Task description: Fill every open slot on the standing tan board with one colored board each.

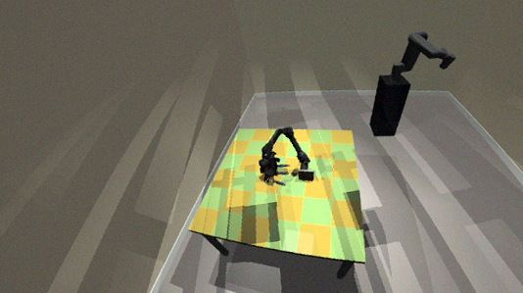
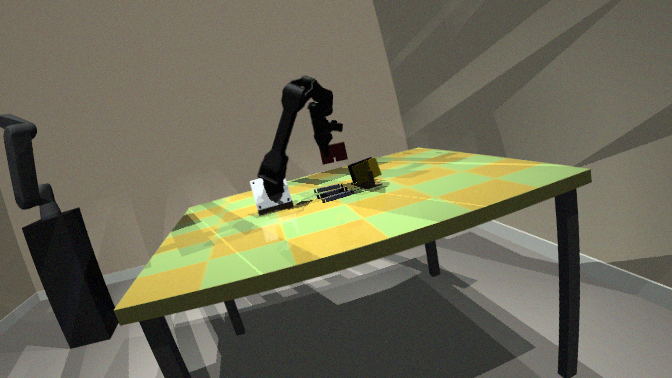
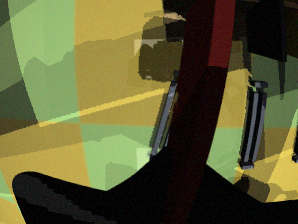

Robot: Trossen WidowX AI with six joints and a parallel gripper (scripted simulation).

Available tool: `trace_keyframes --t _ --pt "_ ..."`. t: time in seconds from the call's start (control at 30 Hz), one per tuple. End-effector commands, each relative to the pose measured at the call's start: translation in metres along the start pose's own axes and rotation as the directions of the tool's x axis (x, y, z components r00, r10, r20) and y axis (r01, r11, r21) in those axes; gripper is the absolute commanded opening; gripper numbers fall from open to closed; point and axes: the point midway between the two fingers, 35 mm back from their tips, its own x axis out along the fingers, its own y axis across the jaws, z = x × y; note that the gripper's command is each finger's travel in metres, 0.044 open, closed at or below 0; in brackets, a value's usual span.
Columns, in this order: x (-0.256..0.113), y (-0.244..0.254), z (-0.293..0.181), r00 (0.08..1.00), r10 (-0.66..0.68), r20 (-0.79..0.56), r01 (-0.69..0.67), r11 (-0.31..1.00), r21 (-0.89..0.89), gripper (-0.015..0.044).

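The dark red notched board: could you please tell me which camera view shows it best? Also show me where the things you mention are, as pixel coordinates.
The exterior view: there the dark red notched board (image 2: 334, 152) (image 3: 200, 95) hangs clear of the table, its face and bottom notch visible. The wrist view shows it close but nearly edge-on, notch unseen; in the top view I cannot make it out.

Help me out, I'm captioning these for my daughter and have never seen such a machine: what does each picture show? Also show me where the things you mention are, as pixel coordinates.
The machine is one jointed black arm (image 1: 295, 144) (image 2: 284, 132). Its tool (image 1: 270, 168) (image 2: 325, 152) (image 3: 173, 155) pinches things between two fingers.

The top picture looks down from high up; the exterior one looks from the side. The wrist one looks past the tool's fingers at the checkered table (image 1: 316, 209) (image 2: 345, 240) (image 3: 45, 50).

The tool grips a dark red board (image 2: 337, 152) (image 3: 197, 90), upright above the table. Below are slim dark holders (image 1: 282, 173) (image 2: 330, 188) (image 3: 254, 125), and near them a yellowish board (image 2: 370, 168) stands tilted in the picture.
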Motion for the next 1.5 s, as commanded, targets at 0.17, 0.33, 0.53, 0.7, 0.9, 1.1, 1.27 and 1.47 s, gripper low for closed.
trace_keyframes --t 0.17,0.33,0.53,0.7,0.9,1.1,1.27,1.47 --pt "-0.002 -0.004 0.023 1.000 -0.003 0.008 0.003 0.998 -0.058 0.0000" --pt "-0.002 -0.007 0.036 1.000 -0.005 0.009 0.006 0.996 -0.091 0.0000" --pt "-0.001 -0.012 0.050 1.000 -0.009 0.010 0.010 0.992 -0.129 0.0000" --pt "0.000 -0.016 0.062 1.000 -0.012 0.010 0.014 0.987 -0.160 0.0000" --pt "0.001 -0.022 0.075 1.000 -0.018 0.011 0.020 0.980 -0.196 0.0000" --pt "0.003 -0.024 0.081 1.000 -0.021 0.011 0.023 0.977 -0.211 0.0000" --pt "0.014 -0.024 0.081 1.000 -0.021 0.012 0.023 0.977 -0.211 0.0000" --pt "0.026 -0.025 0.081 1.000 -0.022 0.012 0.024 0.977 -0.210 0.0000"
